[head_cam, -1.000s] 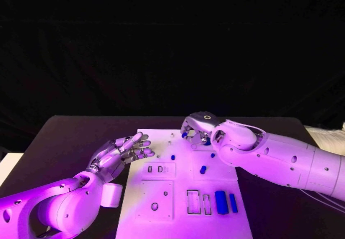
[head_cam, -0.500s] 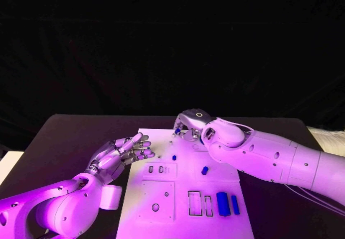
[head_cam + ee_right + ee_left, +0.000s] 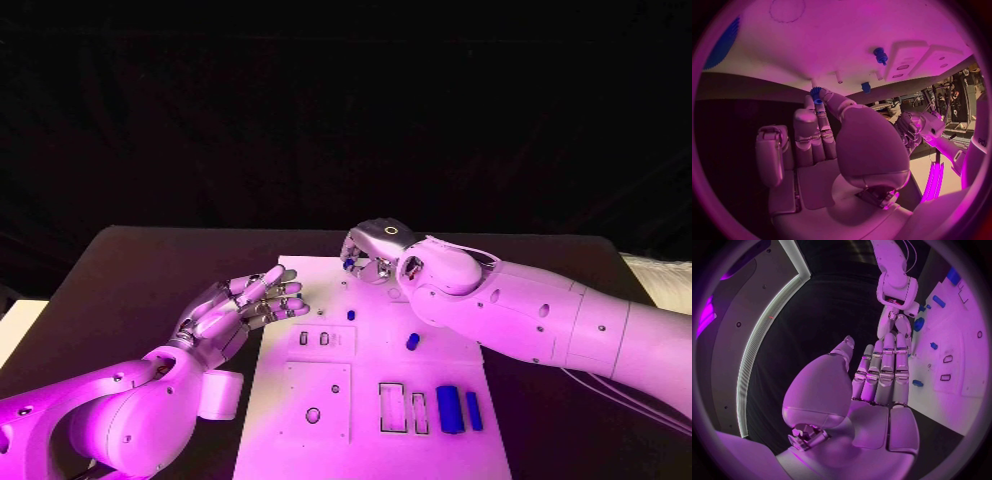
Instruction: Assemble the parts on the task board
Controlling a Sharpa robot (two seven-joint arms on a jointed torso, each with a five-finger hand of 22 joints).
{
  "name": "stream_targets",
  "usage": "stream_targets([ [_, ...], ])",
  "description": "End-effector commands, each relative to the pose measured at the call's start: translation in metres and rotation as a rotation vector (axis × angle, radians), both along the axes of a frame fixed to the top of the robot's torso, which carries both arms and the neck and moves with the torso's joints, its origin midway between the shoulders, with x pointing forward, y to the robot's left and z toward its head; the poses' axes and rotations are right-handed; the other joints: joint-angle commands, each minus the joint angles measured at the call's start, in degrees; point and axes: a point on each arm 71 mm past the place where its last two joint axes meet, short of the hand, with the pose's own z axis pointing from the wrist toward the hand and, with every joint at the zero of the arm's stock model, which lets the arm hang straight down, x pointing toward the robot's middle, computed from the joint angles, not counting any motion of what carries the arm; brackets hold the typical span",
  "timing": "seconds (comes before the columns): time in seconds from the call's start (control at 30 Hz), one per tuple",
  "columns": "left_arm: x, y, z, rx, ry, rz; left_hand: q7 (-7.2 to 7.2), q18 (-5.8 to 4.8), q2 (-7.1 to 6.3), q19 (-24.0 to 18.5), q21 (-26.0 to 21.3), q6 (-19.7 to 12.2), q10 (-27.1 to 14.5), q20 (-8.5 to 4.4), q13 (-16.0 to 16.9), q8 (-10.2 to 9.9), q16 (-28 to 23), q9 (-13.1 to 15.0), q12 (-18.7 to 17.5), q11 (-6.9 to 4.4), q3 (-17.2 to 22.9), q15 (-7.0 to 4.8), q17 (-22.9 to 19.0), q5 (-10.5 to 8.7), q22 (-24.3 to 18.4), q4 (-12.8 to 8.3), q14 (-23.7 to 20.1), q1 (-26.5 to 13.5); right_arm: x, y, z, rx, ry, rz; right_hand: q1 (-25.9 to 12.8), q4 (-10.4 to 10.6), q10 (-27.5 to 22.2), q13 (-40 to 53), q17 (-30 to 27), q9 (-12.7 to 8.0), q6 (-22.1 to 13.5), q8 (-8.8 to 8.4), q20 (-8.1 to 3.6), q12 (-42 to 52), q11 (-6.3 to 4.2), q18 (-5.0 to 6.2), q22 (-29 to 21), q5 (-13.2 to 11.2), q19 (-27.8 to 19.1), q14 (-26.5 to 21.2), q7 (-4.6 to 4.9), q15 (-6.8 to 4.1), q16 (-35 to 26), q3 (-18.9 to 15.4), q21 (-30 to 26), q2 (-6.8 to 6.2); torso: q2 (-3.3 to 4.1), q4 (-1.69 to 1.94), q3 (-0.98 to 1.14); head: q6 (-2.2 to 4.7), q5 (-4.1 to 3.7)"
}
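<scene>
Right hand (image 3: 378, 255) pinching small blue part (image 3: 816, 93) over task board (image 3: 361, 400) far edge; left hand (image 3: 245, 308) empty, fingers apart, at board's left edge

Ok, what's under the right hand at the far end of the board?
The right hand pinches a small blue toothed part in its fingers, above the white board and beside a small peg. The board directly below the palm is covered.

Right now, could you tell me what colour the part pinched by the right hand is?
Blue part, clearest in the right wrist view.
</scene>
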Motion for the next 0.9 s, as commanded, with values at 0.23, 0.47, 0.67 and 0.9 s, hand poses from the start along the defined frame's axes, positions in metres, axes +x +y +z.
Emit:
stream_targets([
  [0.23,-0.0006,-0.0012,0.0022,-0.015,-0.010,-0.016,0.17,0.07,0.09,-0.4,-0.3,-0.1,-0.4,-0.04,-0.1,-0.2,-0.1,-0.1,-0.4,0.02,-0.1,0.12,0.1,-0.19,-0.1,-0.2,-0.3,-0.3,0.0010,0.0004,-0.0044,-0.040,0.019,0.002,0.5,0.4,0.9,0.1,-0.3,0.0,0.2,0.13,-0.38,0.4,-0.89,-0.71,8.6,-0.4,2.6,0.5,0.14,-0.18,0.1,0.0,0.1,0.35,0.13,0.02,-0.02,-0.17,0.13],
  [0.47,-0.0009,-0.0012,0.0025,-0.016,-0.010,-0.017,0.21,0.07,0.11,-0.5,-0.3,-0.1,-0.5,0.00,-0.1,-0.3,-0.2,-0.1,-0.4,0.06,-0.1,0.16,0.1,-0.20,-0.1,-0.2,-0.4,-0.3,0.0022,-0.0011,-0.0046,-0.052,0.012,-0.017,0.2,0.6,0.1,0.0,-1.3,0.1,-0.3,-0.25,-0.27,0.2,-0.70,-0.58,8.0,-0.7,2.3,0.2,0.29,-0.03,-0.5,0.1,-0.2,0.03,0.18,0.11,-0.06,-0.24,0.04],
  [0.67,-0.0007,-0.0002,0.0023,-0.015,-0.010,-0.016,0.21,0.07,0.11,-0.5,-0.3,-0.1,-0.5,0.00,-0.1,-0.3,-0.2,-0.1,-0.4,0.06,-0.1,0.16,0.1,-0.20,-0.1,-0.2,-0.4,-0.3,0.0017,-0.0035,-0.0038,-0.057,-0.002,-0.026,0.2,0.6,0.1,0.0,-1.2,0.1,-0.3,-0.26,-0.26,0.2,-0.70,-0.59,8.1,-0.8,2.3,0.2,0.29,-0.03,-0.5,0.1,-0.1,-0.02,0.23,0.02,0.00,-0.21,0.02],
  [0.9,0.0000,0.0010,0.0019,-0.017,-0.006,-0.012,0.21,0.07,0.11,-0.5,-0.3,-0.1,-0.5,0.00,-0.1,-0.3,-0.2,-0.1,-0.4,0.06,-0.1,0.16,0.1,-0.20,-0.1,-0.2,-0.4,-0.3,-0.0011,-0.0039,-0.0022,-0.047,-0.021,-0.019,0.1,0.6,0.1,0.0,-1.3,0.2,-0.3,-0.31,-0.23,0.3,-0.69,-0.58,8.0,-0.9,2.3,0.1,0.29,-0.01,-0.5,0.1,-0.1,-0.37,0.30,0.04,0.01,-0.22,0.09],
])
